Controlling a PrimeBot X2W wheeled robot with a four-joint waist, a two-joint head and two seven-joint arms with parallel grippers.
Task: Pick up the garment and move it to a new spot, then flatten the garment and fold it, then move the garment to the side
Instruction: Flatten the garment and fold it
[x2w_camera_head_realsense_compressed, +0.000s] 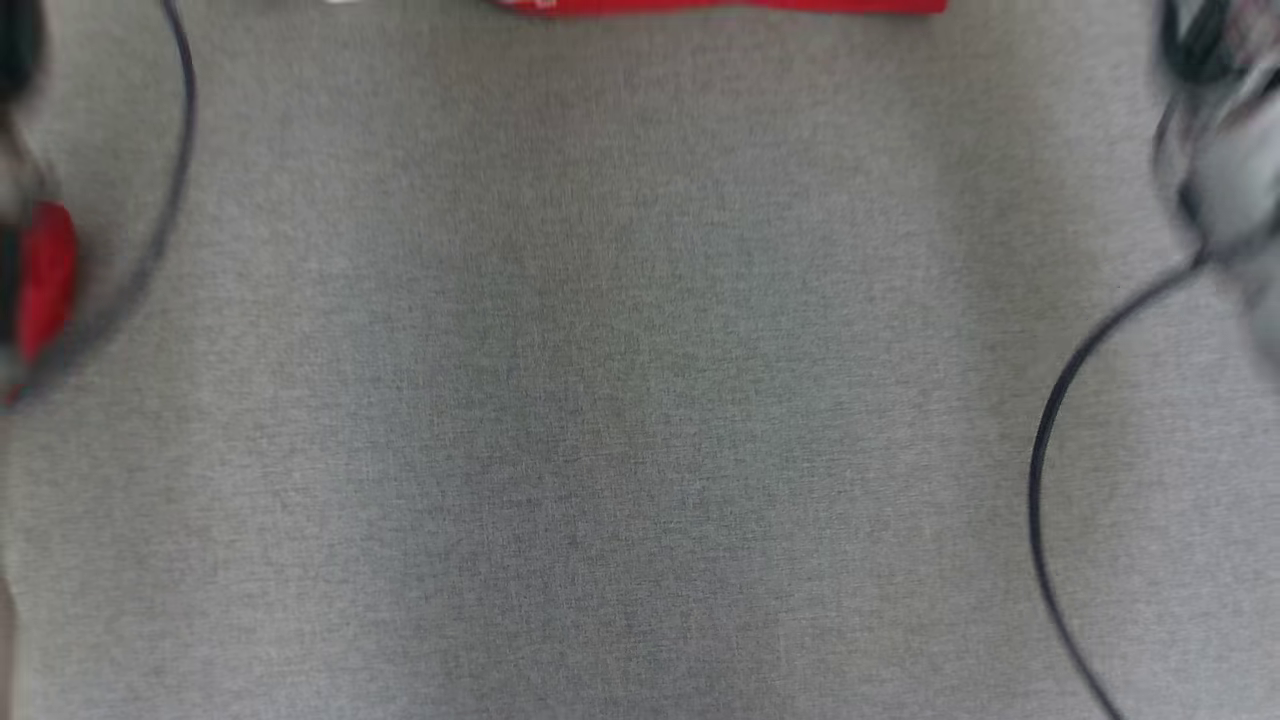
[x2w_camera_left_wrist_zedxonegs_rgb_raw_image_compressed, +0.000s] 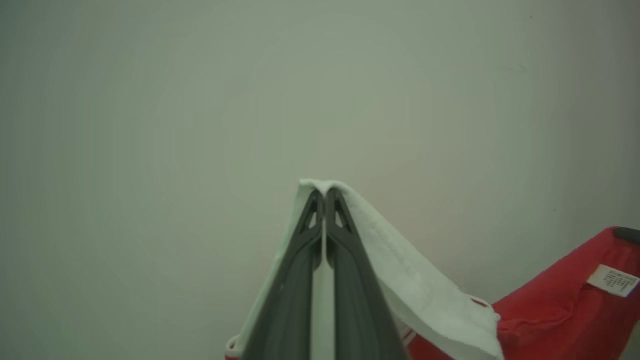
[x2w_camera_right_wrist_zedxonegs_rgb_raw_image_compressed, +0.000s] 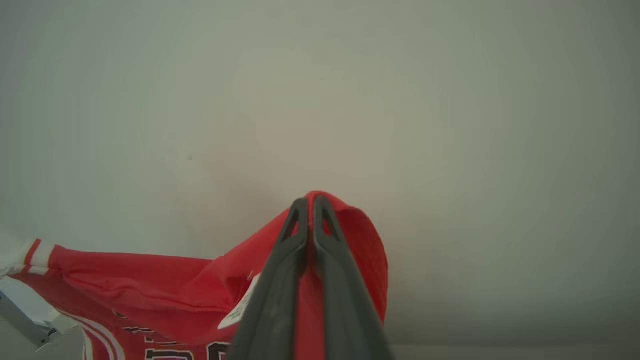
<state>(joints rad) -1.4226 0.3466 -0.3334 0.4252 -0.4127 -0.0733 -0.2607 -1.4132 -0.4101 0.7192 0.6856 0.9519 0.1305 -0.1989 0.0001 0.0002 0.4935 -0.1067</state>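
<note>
**A:** What is seen of the surface?

**B:** A grey woven cloth (x2w_camera_head_realsense_compressed: 640, 400) is spread flat across the head view. A dark cable (x2w_camera_head_realsense_compressed: 1045, 450) is looped over its right side, and another is curved over the left.

**A:** Where is the garment found?

**B:** The garment (x2w_camera_right_wrist_zedxonegs_rgb_raw_image_compressed: 150, 285), red with white trim and dark lettering, is stretched between the two grippers. A red strip of it is cut off by the top edge of the head view.

**A:** How are the grippers set?

**B:** The left gripper (x2w_camera_left_wrist_zedxonegs_rgb_raw_image_compressed: 324, 192) is clamped on the white hem. The right gripper (x2w_camera_right_wrist_zedxonegs_rgb_raw_image_compressed: 310, 202) is clamped on a red fold. A white label (x2w_camera_left_wrist_zedxonegs_rgb_raw_image_compressed: 612, 280) is shown on the red cloth.

**A:** And the room?

**B:** A plain pale backdrop (x2w_camera_left_wrist_zedxonegs_rgb_raw_image_compressed: 150, 125) is seen behind each gripper. It is wall, not table.
</note>
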